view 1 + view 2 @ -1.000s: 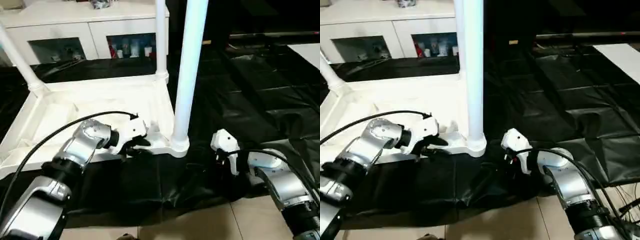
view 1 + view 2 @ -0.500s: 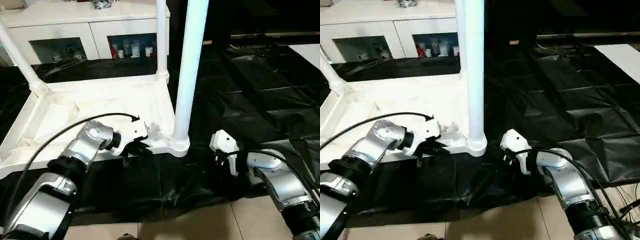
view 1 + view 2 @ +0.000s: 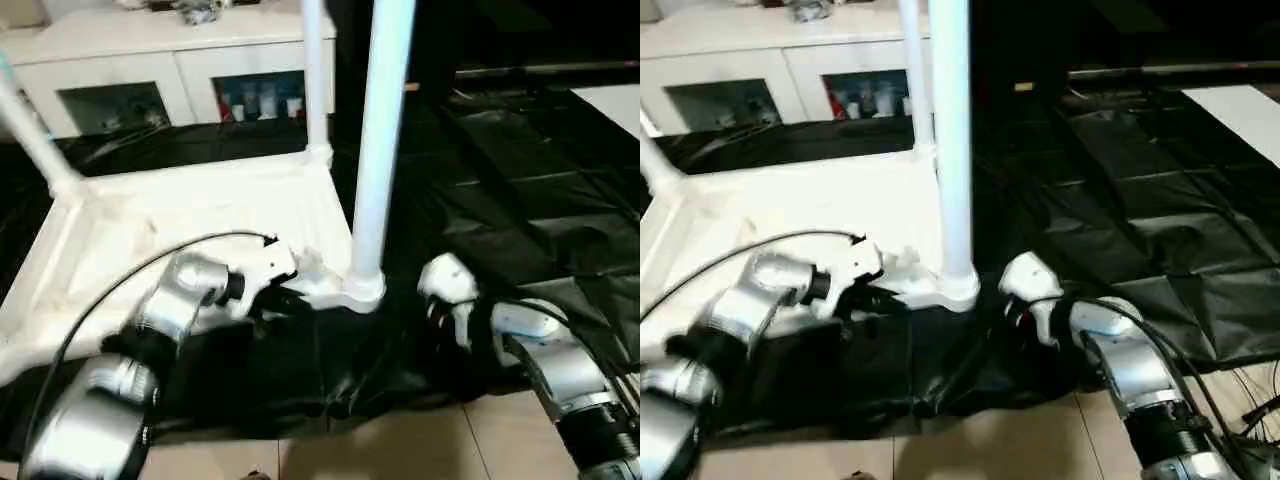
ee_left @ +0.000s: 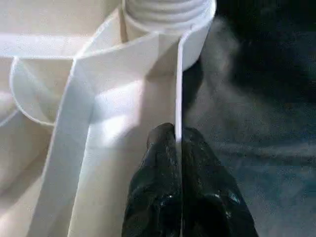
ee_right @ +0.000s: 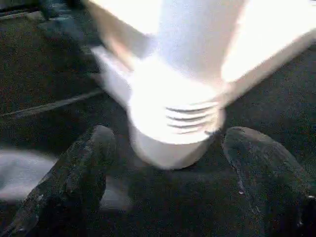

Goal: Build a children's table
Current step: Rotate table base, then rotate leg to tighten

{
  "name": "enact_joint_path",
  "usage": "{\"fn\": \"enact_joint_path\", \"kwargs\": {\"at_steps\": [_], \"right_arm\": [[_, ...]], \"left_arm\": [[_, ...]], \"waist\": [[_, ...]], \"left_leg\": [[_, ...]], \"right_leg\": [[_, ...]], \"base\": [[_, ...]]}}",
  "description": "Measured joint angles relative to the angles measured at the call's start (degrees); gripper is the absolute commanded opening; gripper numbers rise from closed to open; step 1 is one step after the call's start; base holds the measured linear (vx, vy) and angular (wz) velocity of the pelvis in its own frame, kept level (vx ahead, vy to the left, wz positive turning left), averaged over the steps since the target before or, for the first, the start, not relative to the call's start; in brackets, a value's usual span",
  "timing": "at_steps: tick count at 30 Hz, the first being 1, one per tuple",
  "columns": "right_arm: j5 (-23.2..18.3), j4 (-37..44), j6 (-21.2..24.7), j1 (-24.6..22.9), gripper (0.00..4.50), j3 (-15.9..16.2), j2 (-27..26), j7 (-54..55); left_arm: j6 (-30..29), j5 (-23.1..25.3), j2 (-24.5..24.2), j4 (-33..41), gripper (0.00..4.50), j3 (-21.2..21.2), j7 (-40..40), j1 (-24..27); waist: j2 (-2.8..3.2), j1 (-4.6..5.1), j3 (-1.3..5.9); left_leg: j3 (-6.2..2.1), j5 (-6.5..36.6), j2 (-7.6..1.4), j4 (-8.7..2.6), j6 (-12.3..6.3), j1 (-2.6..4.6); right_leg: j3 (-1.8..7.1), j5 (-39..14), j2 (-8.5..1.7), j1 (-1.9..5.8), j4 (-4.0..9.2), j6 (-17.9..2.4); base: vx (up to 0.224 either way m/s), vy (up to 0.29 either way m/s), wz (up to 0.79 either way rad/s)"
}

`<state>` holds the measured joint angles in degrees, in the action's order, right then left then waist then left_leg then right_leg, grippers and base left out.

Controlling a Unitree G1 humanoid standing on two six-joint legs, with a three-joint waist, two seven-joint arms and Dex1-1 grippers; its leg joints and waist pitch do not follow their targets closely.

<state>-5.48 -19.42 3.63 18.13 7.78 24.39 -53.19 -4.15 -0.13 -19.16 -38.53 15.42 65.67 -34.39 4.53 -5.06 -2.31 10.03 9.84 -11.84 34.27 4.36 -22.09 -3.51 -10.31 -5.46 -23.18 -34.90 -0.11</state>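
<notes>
The children's table lies upside down on black sheeting, the ribbed white underside of its top (image 3: 190,215) facing up. Three legs stand in its corner sockets: a near one (image 3: 380,130), a far one (image 3: 315,80) and one at the left (image 3: 35,140). My left gripper (image 4: 177,136) is shut on the top's thin front rim (image 4: 178,89), just beside the near corner socket (image 3: 362,290). My right gripper (image 5: 168,143) is open at that same socket (image 5: 173,128), with one finger (image 5: 84,168) on each side of it and not touching.
A white cabinet (image 3: 150,50) with glass-fronted shelves stands behind the table. Creased black sheeting (image 3: 520,200) spreads to the right. The tiled floor (image 3: 400,450) shows at the near edge, and a white panel (image 3: 615,100) sits at the far right.
My left gripper's fingers have closed onto the table's front rim. The right gripper stays open by the corner socket. The view has shifted slightly.
</notes>
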Motion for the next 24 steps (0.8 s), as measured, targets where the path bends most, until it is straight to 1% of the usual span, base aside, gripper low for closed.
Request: {"fn": "enact_joint_path", "kwargs": {"at_steps": [1,5,8,11,12,13,16,18,20,24], "right_arm": [[-0.30,-0.44,-0.20,0.01,3.94,-0.55,0.01,0.23],[-1.17,-1.34,-1.37,-0.05,3.94,-0.68,0.07,0.14],[-1.71,-2.63,-3.15,-0.04,3.94,-1.11,-0.66,-0.03],[-1.81,-4.77,-4.34,0.06,3.94,-1.17,-1.31,-1.39],[-1.99,-5.14,-4.35,0.19,4.11,-1.17,-1.49,-1.86],[-2.45,-5.79,-4.34,0.66,4.11,-1.17,-1.86,-2.11],[-3.46,-6.30,-4.33,3.38,4.30,-1.20,-2.29,-2.15],[-3.70,-6.37,-4.40,4.63,4.38,-1.23,-2.32,-2.26],[-3.66,-7.80,-5.43,5.71,4.45,-1.23,-2.72,-2.32],[-2.80,-10.21,-7.10,6.87,4.45,-1.10,-3.45,-2.34]], "left_arm": [[-0.87,-0.79,0.53,1.90,0.03,-0.63,-0.61,1.44],[-2.88,-2.28,1.75,6.89,0.03,-1.51,-2.23,5.04],[-3.73,-1.91,1.89,10.50,0.03,-1.35,-3.47,7.33],[-3.32,-0.08,1.45,12.27,0.03,-0.31,-4.97,8.17],[-3.34,0.09,1.40,12.47,0.01,-0.05,-5.23,8.19],[-3.34,0.38,1.24,12.76,0.01,0.21,-5.51,8.23],[-3.49,0.76,1.04,13.34,0.00,0.70,-6.45,8.34],[-4.07,1.22,1.07,13.61,0.00,0.89,-6.94,8.28],[-4.92,1.65,1.03,13.84,0.00,1.28,-7.10,8.22],[-5.77,1.67,1.00,13.86,0.00,1.55,-7.09,7.75]], "waist": [[0.01,0.00,0.01],[0.06,0.09,0.06],[0.02,0.15,0.15],[-0.30,0.09,0.21],[-0.39,0.09,0.22],[-0.53,0.09,0.26],[-0.77,0.10,0.29],[-1.10,0.10,0.41],[-1.53,0.09,0.65],[-1.74,0.12,0.69]], "left_leg": [[0.00,0.00,0.00,0.00,0.00,0.01],[0.01,0.00,-0.01,-0.03,0.01,0.07],[0.00,-0.01,-0.01,-0.03,0.01,0.11],[-0.02,-0.01,-0.01,-0.04,0.01,0.11],[-0.02,-0.01,0.00,-0.03,0.01,0.10],[-0.02,-0.01,0.00,-0.03,0.01,0.09],[0.00,-0.02,0.01,-0.01,0.00,0.11],[0.00,-0.02,0.00,-0.01,0.00,0.13],[-0.02,-0.01,-0.01,-0.02,0.02,0.15],[0.00,-0.01,0.02,-0.01,0.02,0.14]], "right_leg": [[0.00,-0.01,0.00,0.00,-0.01,0.02],[0.00,-0.03,0.00,0.01,-0.07,0.06],[0.01,-0.06,0.01,0.03,-0.09,0.10],[0.01,-0.12,0.02,0.03,-0.09,0.21],[0.02,-0.12,0.02,0.03,-0.08,0.20],[0.04,-0.12,0.02,0.03,-0.07,0.20],[0.07,-0.11,0.02,0.04,-0.06,0.19],[0.07,-0.12,0.02,0.05,-0.07,0.20],[0.06,-0.13,0.03,0.06,-0.07,0.23],[0.13,-0.13,0.03,0.07,-0.02,0.22]], "base": [[0.000,0.000,0.00],[0.000,0.000,0.00],[0.000,0.000,0.00],[0.000,0.000,0.00],[0.000,0.000,0.00],[0.000,0.000,0.00],[0.000,0.000,0.00],[0.000,0.000,0.00],[0.000,0.000,0.00],[0.000,0.000,0.00]]}}
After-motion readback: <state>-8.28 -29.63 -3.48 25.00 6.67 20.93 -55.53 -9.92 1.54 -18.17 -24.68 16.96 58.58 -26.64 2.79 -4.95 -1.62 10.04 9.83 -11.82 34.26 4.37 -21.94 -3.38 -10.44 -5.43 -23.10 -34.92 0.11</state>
